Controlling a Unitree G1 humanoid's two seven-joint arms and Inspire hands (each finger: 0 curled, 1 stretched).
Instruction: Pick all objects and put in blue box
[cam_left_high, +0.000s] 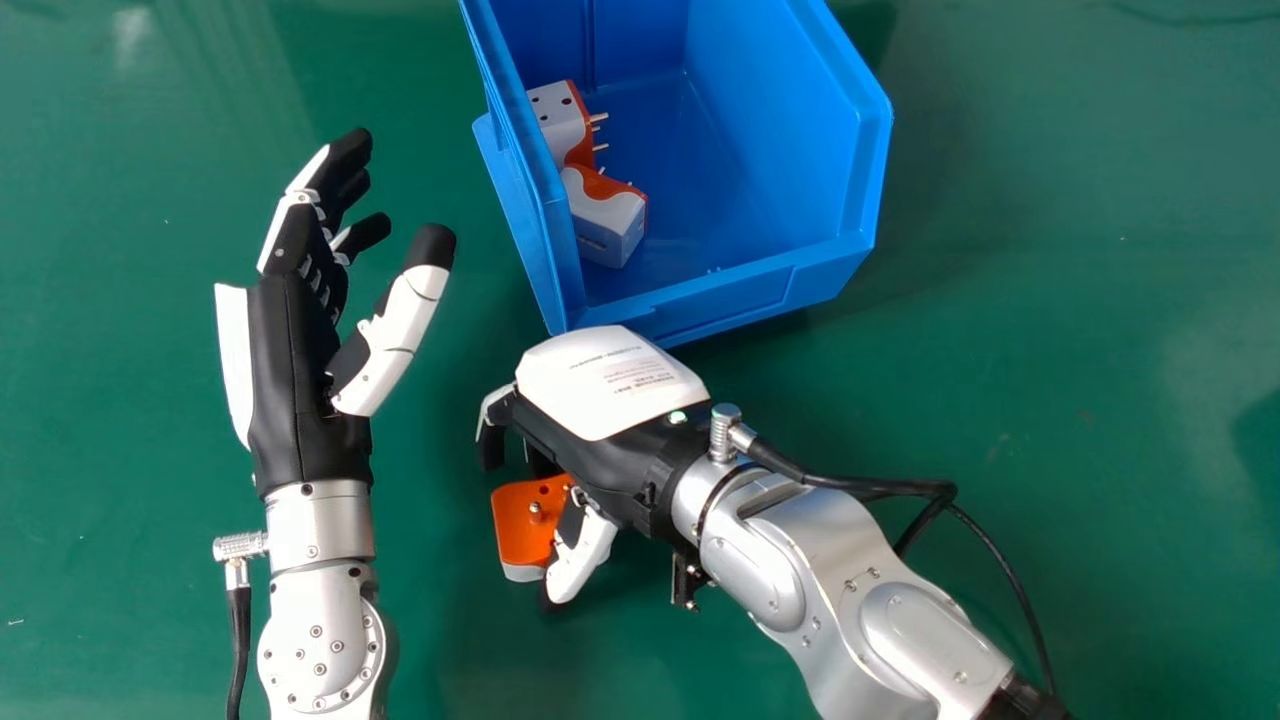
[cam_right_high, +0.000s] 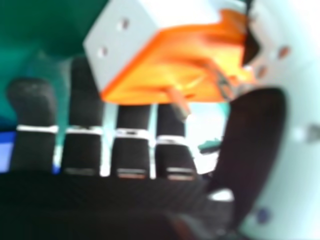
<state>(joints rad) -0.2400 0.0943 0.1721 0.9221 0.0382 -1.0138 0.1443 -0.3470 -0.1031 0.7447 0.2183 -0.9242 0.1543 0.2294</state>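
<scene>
1. In the head view, the right hand (cam_left_high: 615, 385) is hiding its own palm and much of its fingers.
2. Its thumb is covering part of the near plug (cam_left_high: 525, 520).
3. The box (cam_left_high: 720, 305) is running off the top edge, its left wall masking parts of two plugs (cam_left_high: 610, 220).
4. Both forearms are running out of view.
5. In the right hand view, the near plug is blurring, its prongs (cam_right_high: 177, 102) too.

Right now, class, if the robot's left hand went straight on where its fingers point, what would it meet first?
The way ahead of the left hand looks free over the green table, passing left of the blue box, though height is unclear.
</scene>
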